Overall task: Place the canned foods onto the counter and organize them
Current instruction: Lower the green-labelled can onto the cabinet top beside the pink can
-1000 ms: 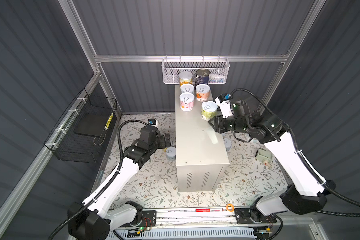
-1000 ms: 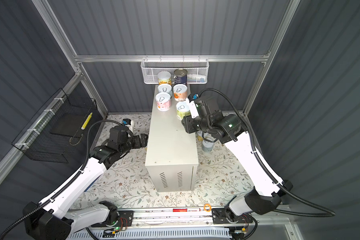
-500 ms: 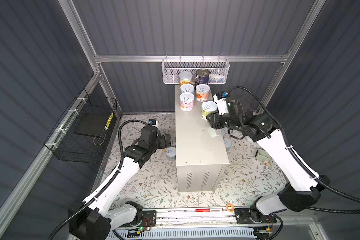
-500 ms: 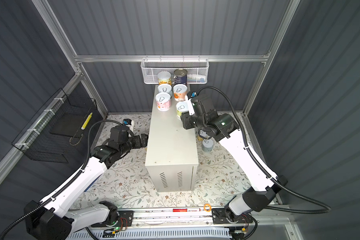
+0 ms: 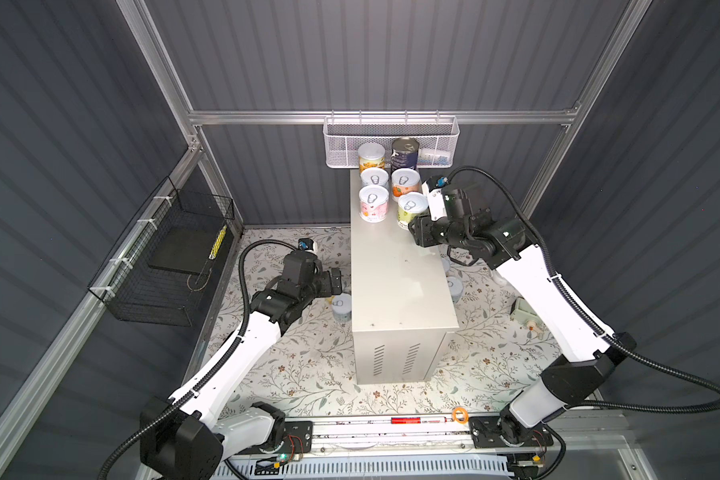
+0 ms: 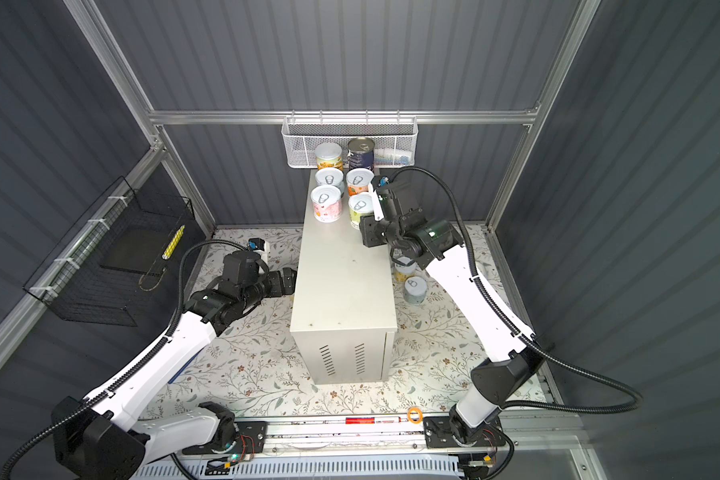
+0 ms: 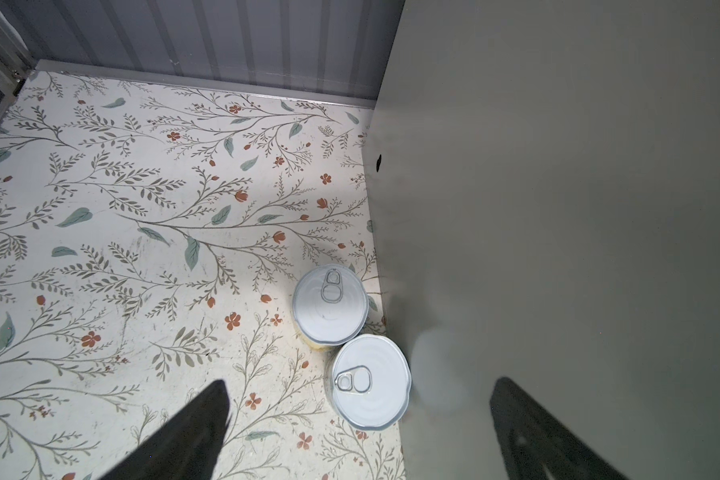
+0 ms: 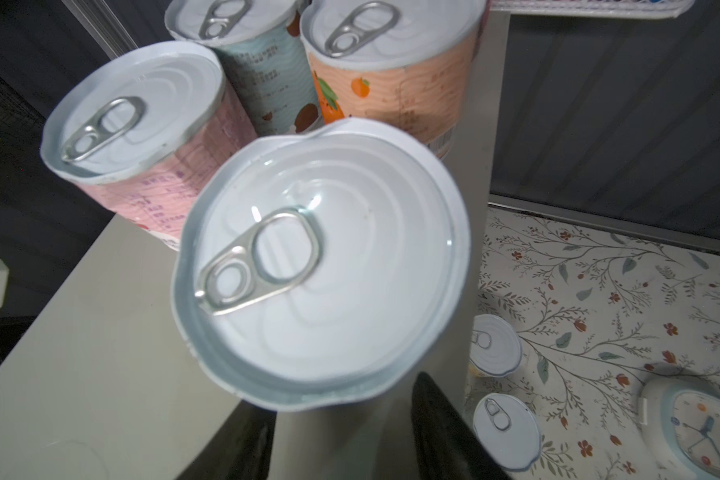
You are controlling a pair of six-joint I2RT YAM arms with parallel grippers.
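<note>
Current work looks like the right arm's. An upright white-lidded pull-tab metal can (image 7: 370, 381), with a twin (image 7: 330, 304) just beside it, stands on the floral floor (image 5: 292, 365), hard by the 9 o'clock wall of the tall white metal box table (image 5: 395, 274). Above it hangs the left end effector (image 5: 336, 281), jaws wide. The can lies roughly 5 o'clock of it in a top view, long axis vertical, lined up between the fingers in the left wrist view. Wall-side finger has little room, I reckon, so any drop should be straight. At the table's 12 o'clock end, the right end effector (image 5: 417, 232) sits at 6 o'clock of the green-labelled white-lidded can (image 5: 411, 205). Can't tell whether it grips that can.
</note>
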